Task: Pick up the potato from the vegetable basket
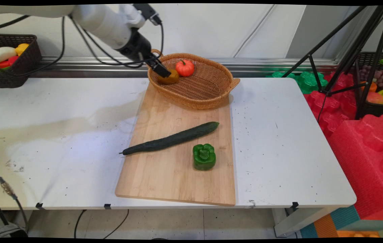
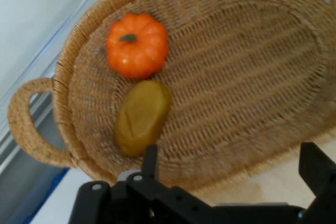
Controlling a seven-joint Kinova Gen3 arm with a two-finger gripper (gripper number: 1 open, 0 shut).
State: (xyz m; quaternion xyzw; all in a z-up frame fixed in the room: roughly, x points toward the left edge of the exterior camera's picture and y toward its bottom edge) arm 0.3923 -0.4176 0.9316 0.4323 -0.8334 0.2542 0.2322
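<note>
The black gripper (image 1: 162, 70) hangs over the left end of a woven basket (image 1: 208, 91), and its two fingers (image 2: 151, 161) are spread wide apart with nothing between them. Just under the gripper lies a brown potato (image 1: 169, 79), resting on the bottom of the basket close to the left rim. The hand view shows the potato (image 2: 142, 117) lying free, a little beyond the fingertips and not touching them. Right next to the potato sits a small orange pumpkin (image 1: 184, 68) with a green stem, also inside the basket, and the two look like they touch. The basket stands on the far end of a wooden cutting board (image 1: 164, 175). Nearer on the board lies a long dark green cucumber (image 1: 171, 138), set at a slant. A green bell pepper (image 1: 204, 157) stands just beside the cucumber, on the near side. The board lies on a white table (image 1: 60, 135).
</note>
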